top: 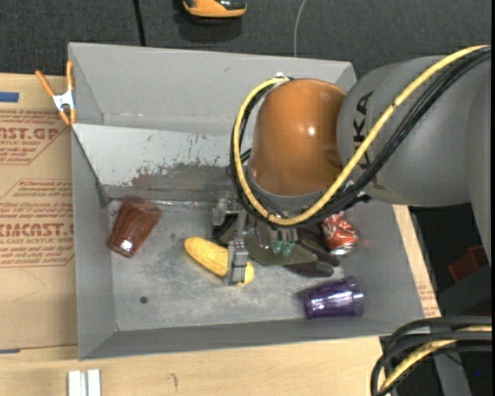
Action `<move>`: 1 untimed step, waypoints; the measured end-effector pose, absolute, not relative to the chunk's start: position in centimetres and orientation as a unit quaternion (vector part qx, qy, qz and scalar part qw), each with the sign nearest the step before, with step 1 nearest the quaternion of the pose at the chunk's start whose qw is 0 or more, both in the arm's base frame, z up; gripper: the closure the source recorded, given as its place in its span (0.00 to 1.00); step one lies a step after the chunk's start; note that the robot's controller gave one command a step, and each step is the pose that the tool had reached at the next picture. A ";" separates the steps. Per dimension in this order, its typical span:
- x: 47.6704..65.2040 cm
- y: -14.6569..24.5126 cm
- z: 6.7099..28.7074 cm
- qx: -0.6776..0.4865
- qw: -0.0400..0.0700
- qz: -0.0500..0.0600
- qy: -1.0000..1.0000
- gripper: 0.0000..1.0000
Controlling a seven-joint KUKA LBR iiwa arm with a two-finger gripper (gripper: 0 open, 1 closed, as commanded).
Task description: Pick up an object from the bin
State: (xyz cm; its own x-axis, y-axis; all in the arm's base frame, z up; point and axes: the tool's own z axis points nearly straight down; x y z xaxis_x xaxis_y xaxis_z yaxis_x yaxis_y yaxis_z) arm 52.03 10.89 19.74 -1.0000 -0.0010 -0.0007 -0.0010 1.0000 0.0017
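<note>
1. Grey metal bin (91,246): the floor is scuffed, and the loose things lie spread out, not heaped.
2. Far left of the floor: a red-brown ridged cup (132,228) lies on its side close to the left wall. It is well apart from everything else.
3. Mid-floor: a yellow corn-cob-shaped thing (205,254) lies flat, slanting from upper left down to lower right. Its left and middle parts are in plain sight, with bare floor all round them.
4. The jaws are down at the right-hand end of the yellow cob. A grey metal part stands upright across that end and hides part of it, and a bit of yellow shows on either side of the metal. I cannot tell whether the jaws are wide or narrow, or whether the cob's end sits between them or just under them. The rest of the cob runs away to the left of the jaws.
5. Above the jaws: the orange domed wrist cover (301,143), ringed by yellow and black cables (246,130). The grey arm (429,139) reaches in from the right and overhangs the bin's right half.
6. Right of the jaws: a crumpled red and silver can (341,233), partly tucked under the arm. It is near the wrist but apart from the cob.
7. Lower right: a purple cup (334,298) lies on its side near the front wall, below the can, with nothing touching it.
</note>
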 end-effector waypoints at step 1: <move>51.6 9.2 14.5 0.003 0.004 0.002 1.000 0.00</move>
State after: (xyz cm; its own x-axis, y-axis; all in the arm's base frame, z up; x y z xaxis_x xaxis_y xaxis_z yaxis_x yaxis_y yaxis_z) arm 51.62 9.17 14.46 -1.0000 0.0064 -0.0070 0.0064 1.0000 0.0032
